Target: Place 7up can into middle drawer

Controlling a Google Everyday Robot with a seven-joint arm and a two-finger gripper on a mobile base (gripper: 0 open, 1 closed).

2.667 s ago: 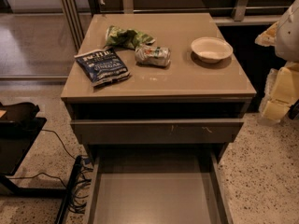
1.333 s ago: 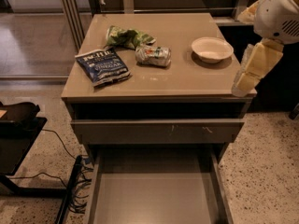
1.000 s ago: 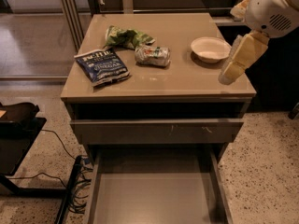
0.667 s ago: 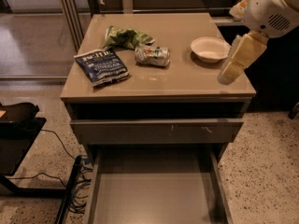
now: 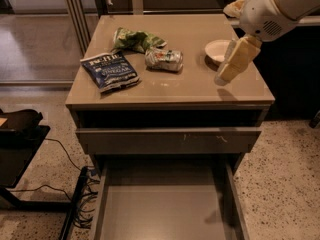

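The 7up can (image 5: pixel 164 59) lies on its side near the middle of the cabinet top, silvery-white with green print. The middle drawer (image 5: pixel 165 206) is pulled out at the bottom of the view, and its flat grey-brown floor is bare. My gripper (image 5: pixel 226 73) hangs from the white arm over the right part of the cabinet top. It is in front of the white bowl and to the right of the can, clearly apart from it. It holds nothing that I can see.
A wrinkly green snack bag (image 5: pixel 135 39) lies behind the can. A dark blue chip bag (image 5: pixel 110 71) lies to its left. A white bowl (image 5: pixel 216 49) sits at the right, partly hidden by the gripper. A drawer front with pale scratches (image 5: pixel 170 140) is closed above the open drawer. Cables (image 5: pixel 80 204) lie on the floor at the left.
My arm has swung in from the right edge of the view to over the right side of the cabinet top, leftward at about the same height. The can, bags, bowl and drawers have not moved.
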